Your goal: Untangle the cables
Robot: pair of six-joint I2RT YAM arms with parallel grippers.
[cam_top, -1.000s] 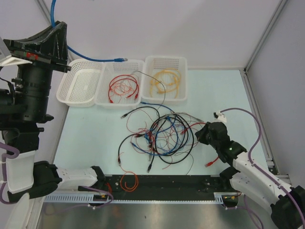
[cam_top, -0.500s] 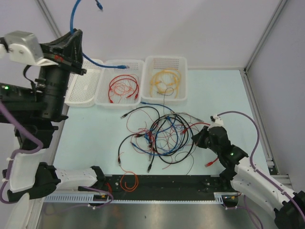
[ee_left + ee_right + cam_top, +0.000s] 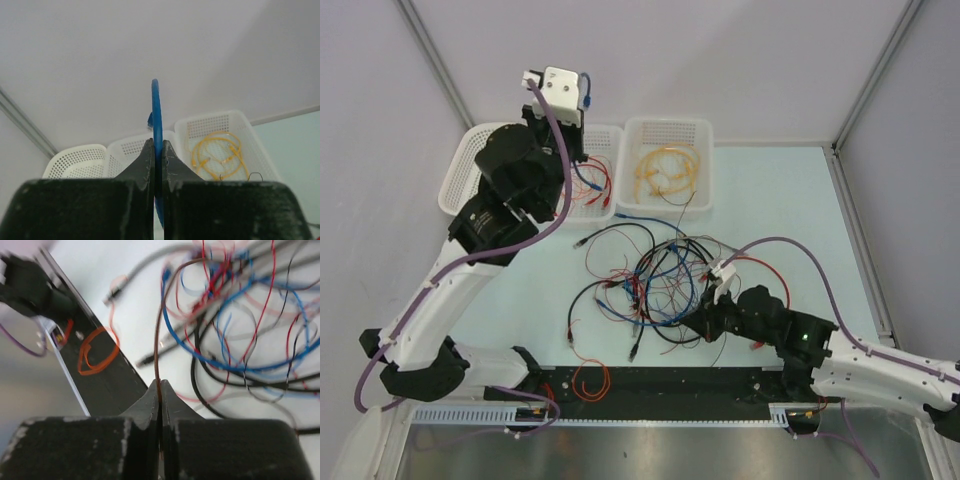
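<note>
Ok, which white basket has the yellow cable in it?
The rightmost basket: a yellow cable lies coiled inside. The middle basket holds red wires, and the left basket shows no yellow.

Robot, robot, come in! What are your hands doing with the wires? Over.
Left gripper: jaws shut on blue cable. Right gripper: jaws shut on thin brown wire. Tangle not undone; crossing cables may snag the pull. Over.

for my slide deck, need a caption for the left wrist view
Left gripper shut on a blue cable, three white baskets beyond.
</note>
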